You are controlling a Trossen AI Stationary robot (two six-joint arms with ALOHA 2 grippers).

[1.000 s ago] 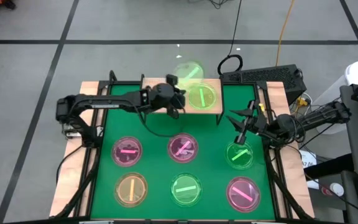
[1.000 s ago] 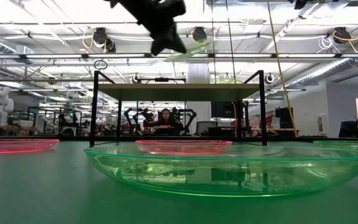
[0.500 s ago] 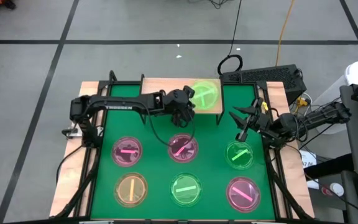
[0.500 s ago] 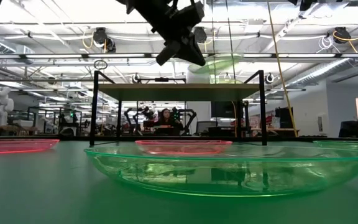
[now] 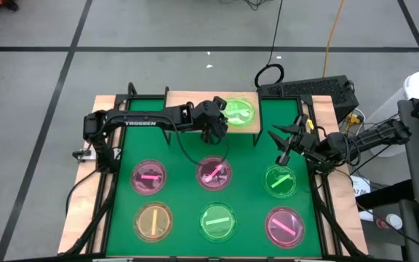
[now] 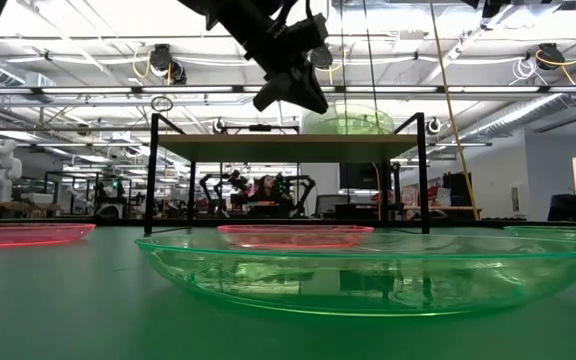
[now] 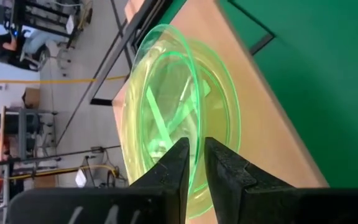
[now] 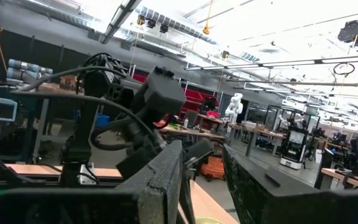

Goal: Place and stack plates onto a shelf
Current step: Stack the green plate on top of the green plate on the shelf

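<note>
Two green plates (image 5: 239,111) lie nested on the right half of the wooden shelf (image 5: 188,99), also seen in the low view as green plates (image 6: 349,121) on the shelf (image 6: 228,146). My left gripper (image 5: 221,121) is at their left rim, opening to let go of the upper one. My right gripper (image 5: 282,135) hovers open near the table's right edge, above another green plate (image 5: 281,180). Pink plates (image 5: 148,177), (image 5: 214,172), (image 5: 284,225), a yellow-orange plate (image 5: 153,220) and a green plate (image 5: 218,221) rest flat on the green mat. My left gripper (image 7: 197,163) has the upper green plate's rim (image 7: 195,144) loose between its two fingers, at the side toward the table's left. The fingers come from the left, slanting down. The plate sits about level inside the lower green plate on the shelf.
The shelf's left half is bare wood. The shelf's black legs (image 6: 152,175) stand on the mat at the far edge. A black keyboard (image 5: 308,90) and cables lie beyond the table's far right corner. People sit in the room behind the table in the low view.
My left gripper has moved toward the table's right and down, and is now opening to let go of the green plate. The plate was tilted, high above the shelf's far edge; it has come level and dropped onto the green plate lying on the shelf.
</note>
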